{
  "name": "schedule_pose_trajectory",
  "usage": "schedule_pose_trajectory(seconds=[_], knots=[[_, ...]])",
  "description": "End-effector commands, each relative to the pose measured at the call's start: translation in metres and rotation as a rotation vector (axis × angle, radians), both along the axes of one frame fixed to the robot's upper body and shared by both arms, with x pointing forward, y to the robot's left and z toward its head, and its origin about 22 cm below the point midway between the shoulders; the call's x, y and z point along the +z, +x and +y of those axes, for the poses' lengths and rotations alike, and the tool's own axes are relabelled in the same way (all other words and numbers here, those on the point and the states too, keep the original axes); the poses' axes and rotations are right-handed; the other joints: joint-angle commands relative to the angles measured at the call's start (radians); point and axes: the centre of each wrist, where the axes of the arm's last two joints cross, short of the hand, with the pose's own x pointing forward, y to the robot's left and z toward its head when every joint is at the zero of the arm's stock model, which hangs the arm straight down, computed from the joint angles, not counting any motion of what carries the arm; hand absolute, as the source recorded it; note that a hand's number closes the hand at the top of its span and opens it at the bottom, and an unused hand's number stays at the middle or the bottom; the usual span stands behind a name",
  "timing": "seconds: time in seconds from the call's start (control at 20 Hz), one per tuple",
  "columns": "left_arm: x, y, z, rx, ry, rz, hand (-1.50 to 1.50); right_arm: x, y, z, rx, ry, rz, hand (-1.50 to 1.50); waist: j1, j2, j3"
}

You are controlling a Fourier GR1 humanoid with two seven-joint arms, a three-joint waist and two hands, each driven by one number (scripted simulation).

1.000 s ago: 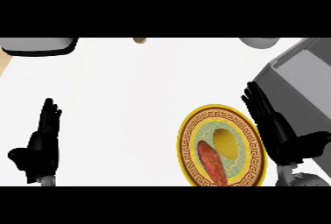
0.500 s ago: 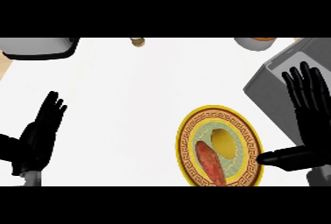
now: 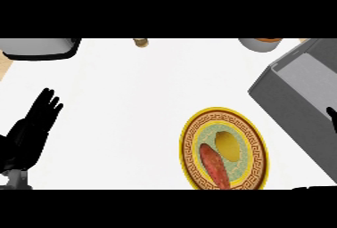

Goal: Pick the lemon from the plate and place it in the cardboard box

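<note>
A yellow lemon (image 3: 228, 141) lies on a round plate with a gold patterned rim (image 3: 189, 133), next to a long red food item (image 3: 216, 167). The grey box (image 3: 297, 99) stands open just right of the plate, running off the right edge. My left hand (image 3: 30, 133) rests open at the far left, fingers pointing up, far from the plate. Only slivers of my right hand (image 3: 331, 117) show at the right edge, in front of the box and at the lower right corner; it holds nothing that I can see.
A dark-rimmed grey container (image 3: 38, 47) sits at the back left. A small brown object (image 3: 140, 42) and a bowl (image 3: 259, 44) stand along the back edge. White counter lies between my left hand and the plate.
My right hand has slid off to the right, from over the box's near side to almost out of view. The left hand has drifted slightly left. Lemon and plate stay put.
</note>
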Motion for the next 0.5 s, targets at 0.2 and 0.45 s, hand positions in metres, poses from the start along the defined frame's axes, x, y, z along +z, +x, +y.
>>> schedule_pose_trajectory(seconds=[0.2, 0.45], knots=[[0.001, 0.000, 0.010, -0.006, 0.001, 0.016, 0.00, 0.043, -0.024, -0.015, -0.222, -0.587, 0.004, -1.50, 0.000, -0.004, -0.006], [0.008, -0.005, -0.005, -0.025, -0.002, 0.008, 0.00, 0.046, -0.044, 0.019, -0.286, -0.781, 0.122, -1.50, 0.020, -0.003, -0.004]])
